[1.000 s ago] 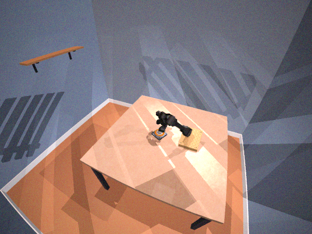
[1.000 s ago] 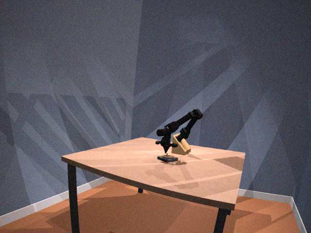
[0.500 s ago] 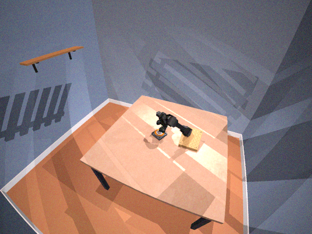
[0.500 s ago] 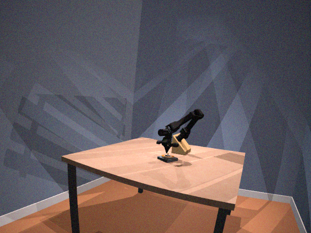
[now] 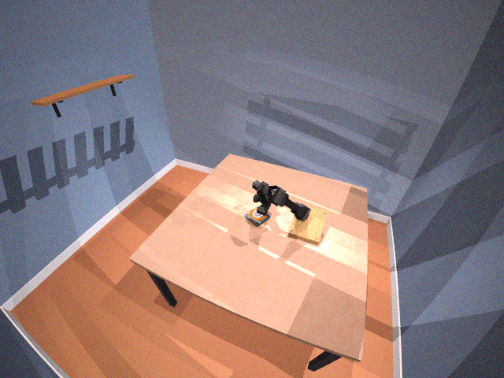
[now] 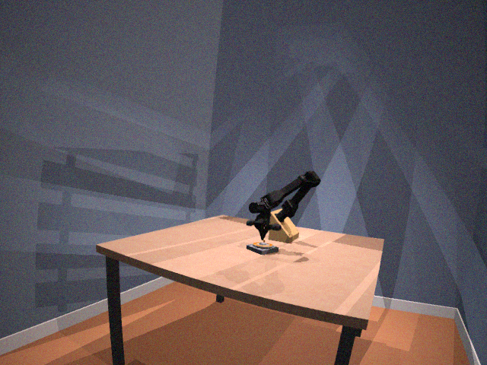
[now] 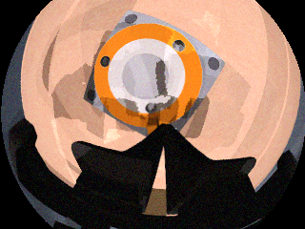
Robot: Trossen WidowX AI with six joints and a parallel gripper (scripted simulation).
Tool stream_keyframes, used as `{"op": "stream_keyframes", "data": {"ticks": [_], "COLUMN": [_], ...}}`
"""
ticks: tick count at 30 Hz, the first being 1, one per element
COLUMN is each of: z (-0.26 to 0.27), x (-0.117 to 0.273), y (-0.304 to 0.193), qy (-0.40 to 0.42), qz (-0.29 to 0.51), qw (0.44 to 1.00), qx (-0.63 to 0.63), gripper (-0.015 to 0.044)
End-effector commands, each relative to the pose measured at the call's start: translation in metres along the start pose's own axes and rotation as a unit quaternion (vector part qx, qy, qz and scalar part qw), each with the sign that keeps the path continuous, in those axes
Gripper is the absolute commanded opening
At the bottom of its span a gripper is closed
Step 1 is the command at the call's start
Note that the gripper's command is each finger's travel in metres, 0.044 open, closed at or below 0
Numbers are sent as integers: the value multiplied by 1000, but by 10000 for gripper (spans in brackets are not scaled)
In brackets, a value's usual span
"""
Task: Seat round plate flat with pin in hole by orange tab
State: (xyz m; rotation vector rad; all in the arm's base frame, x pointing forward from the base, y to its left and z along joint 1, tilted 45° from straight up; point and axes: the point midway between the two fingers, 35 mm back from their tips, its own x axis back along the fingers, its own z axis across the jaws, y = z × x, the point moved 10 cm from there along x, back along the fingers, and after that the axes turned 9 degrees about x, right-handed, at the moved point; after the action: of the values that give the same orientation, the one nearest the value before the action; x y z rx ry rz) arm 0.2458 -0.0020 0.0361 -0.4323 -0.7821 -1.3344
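From above, I saw one table [image 5: 227, 264] carrying one dark base [image 5: 257, 218] with the orange plate [image 5: 256, 214] on it, my arm's tan mounting block [image 5: 309, 226] just beside them, and one shelf [image 5: 81, 90] well apart on the wall. From the side, my gripper [image 6: 262, 236] pointed down over the plate [image 6: 261, 244], its jaws pressed together on nothing. My wrist camera showed my fingertips meeting at the plate's [image 7: 191, 72] near rim, three small holes in the orange ring, a pale post [image 7: 147, 75] at its centre, and no writing.
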Motion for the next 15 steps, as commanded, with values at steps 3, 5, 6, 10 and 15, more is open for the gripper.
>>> {"op": "stream_keyframes", "data": {"ticks": [3,5,6,10,15], "z": [6,7,8,10,13], "x": [-4,-4,-4,-4,-4], "y": [-5,-4,-4,-5,-5], "qy": [7,7,7,7,7], "qz": [9,9,9,9,9], "qw": [1000,1000,1000,1000,1000], "qx": [-5,-5,-5,-5,-5], "gripper": [0,0,0,0,0]}}
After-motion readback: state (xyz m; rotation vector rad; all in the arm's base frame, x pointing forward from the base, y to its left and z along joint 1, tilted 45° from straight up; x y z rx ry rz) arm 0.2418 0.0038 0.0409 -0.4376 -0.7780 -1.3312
